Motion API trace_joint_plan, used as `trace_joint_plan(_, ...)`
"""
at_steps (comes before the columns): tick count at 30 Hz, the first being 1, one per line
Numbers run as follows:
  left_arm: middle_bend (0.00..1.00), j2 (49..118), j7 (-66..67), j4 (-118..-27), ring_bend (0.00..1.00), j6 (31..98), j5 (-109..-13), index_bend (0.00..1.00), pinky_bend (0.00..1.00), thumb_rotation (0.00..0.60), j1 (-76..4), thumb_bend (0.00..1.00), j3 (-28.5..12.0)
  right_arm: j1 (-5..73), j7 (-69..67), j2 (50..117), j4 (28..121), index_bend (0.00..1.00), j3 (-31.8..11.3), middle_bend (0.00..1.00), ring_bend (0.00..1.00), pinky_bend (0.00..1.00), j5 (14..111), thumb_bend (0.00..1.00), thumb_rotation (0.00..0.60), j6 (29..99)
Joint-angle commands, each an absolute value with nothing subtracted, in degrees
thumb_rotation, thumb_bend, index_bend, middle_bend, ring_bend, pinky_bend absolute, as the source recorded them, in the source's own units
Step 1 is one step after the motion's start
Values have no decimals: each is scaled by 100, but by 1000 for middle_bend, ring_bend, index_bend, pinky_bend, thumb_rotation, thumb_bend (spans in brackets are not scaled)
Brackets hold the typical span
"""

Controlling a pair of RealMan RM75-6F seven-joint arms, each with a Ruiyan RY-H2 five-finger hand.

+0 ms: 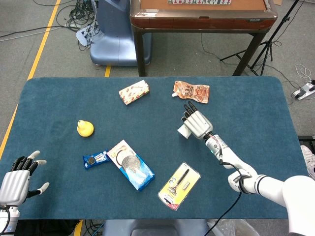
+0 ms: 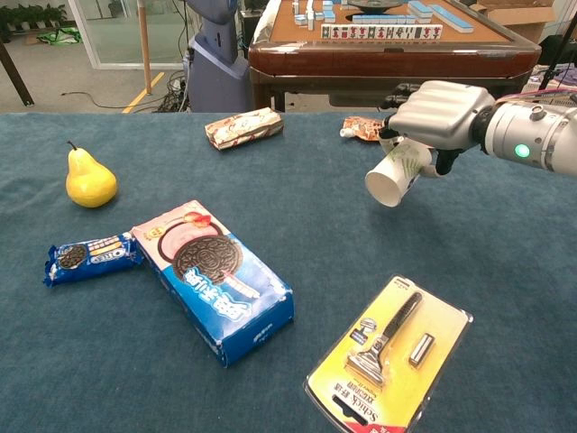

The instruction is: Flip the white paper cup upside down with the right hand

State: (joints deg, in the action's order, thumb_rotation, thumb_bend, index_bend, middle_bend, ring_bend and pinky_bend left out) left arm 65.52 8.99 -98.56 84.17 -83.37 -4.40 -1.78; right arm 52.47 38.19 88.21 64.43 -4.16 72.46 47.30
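Note:
My right hand (image 2: 437, 115) (image 1: 196, 123) grips the white paper cup (image 2: 393, 173) and holds it off the table, right of centre. The cup is tilted, its open mouth pointing down and toward the left in the chest view. In the head view the hand covers most of the cup (image 1: 183, 131), leaving only its lower left part visible. My left hand (image 1: 15, 178) hovers with fingers spread at the table's near left corner, holding nothing; the chest view does not show it.
On the blue table (image 1: 256, 108) lie a yellow razor pack (image 2: 390, 353), a blue cookie box (image 2: 216, 280), a small cookie packet (image 2: 90, 256), a yellow pear (image 2: 90, 179), a white-red wrapper (image 2: 243, 126) and an orange pouch (image 1: 192, 91). A wooden table (image 2: 388, 50) stands behind.

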Motion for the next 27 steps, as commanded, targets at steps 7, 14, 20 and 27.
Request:
trace_joint_plan(7,126,6527,908,-9871,161,8434,-8309,333,85,600,-415,146,-174,5510,5953,8831,6672,412,-255,274,48,0,6866,346,600,4638)
trace_joint_plan(14,126,6541,931,-9859,161,8456,-8306,338,85,600,-404,146,-178,5572,6743,9019,6775,405,-157,216,10,0,6673,338,600,4711)
trace_joint_plan(20,126,6542,924,-9850,161,8468,-8296,338,85,600,-386,146,-172,5535,7261,9073,7117,185,-183,99,0,0,6316,236,600,4935)
trace_joint_plan(27,126,6554,930,-9842,161,8457,-8299,340,84,600,-394,146,-176,5456,7294,8943,7684,67,-328,52,0,0,5948,185,600,5256)
